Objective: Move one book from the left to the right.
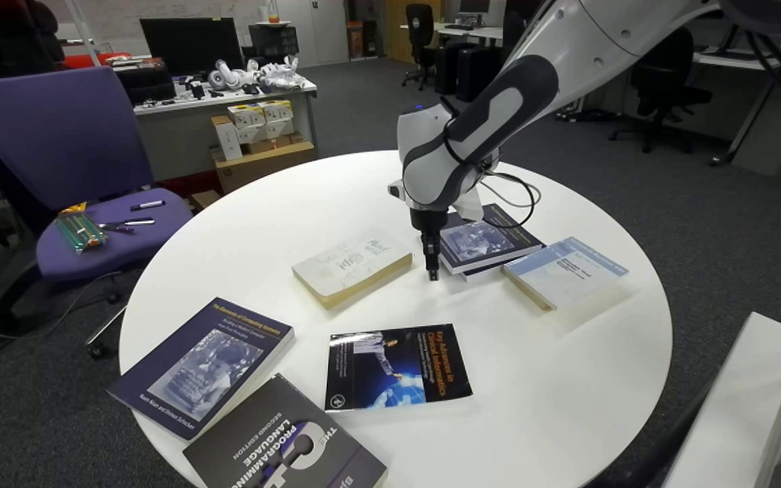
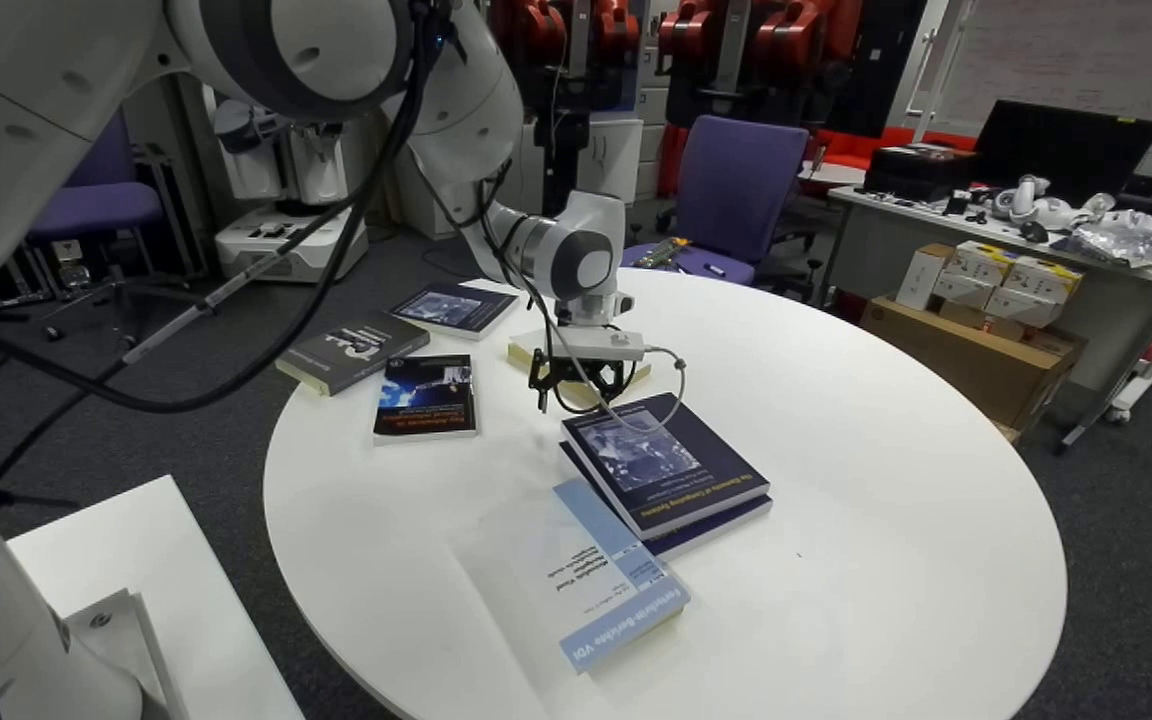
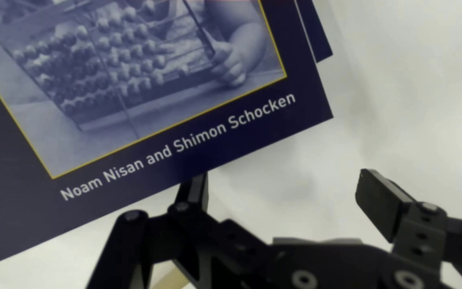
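Spread hand (image 3: 283,179), stacked book (image 3: 146,80) lengthwise, author end (image 3: 179,147) toward it

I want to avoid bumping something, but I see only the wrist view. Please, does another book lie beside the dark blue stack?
Observer: Yes, in both exterior views a light blue book lies beside the stack.
Operator: Thank you. Is the top book the only copy?
Observer: No, a matching dark blue book lies beside a gray book.
Operator: And what stands near the table?
Observer: A purple chair, in both exterior views.
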Tool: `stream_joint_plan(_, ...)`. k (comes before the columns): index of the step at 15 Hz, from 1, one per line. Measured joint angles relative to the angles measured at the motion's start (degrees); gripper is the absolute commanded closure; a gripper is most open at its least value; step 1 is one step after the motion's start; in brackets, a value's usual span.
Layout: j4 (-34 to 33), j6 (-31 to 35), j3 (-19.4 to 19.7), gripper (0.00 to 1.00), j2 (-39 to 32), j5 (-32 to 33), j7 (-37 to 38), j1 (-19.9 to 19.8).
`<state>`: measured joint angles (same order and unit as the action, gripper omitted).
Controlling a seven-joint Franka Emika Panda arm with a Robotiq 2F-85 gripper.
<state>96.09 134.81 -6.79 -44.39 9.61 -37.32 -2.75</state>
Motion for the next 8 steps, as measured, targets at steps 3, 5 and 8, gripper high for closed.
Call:
stream_joint_plan(3, 0.42, 0.00, 0.00, 0.00, -0.02, 0.00, 0.00, -0.39)
stream_joint_plan(5, 0.91, 0.00, 0.00, 0.00, -0.02, 0.00, 0.00, -0.41)
stream_joint_plan(8, 1.81, 0.00, 0.00, 0.00, -0.03, 0.00, 0.00, -0.37)
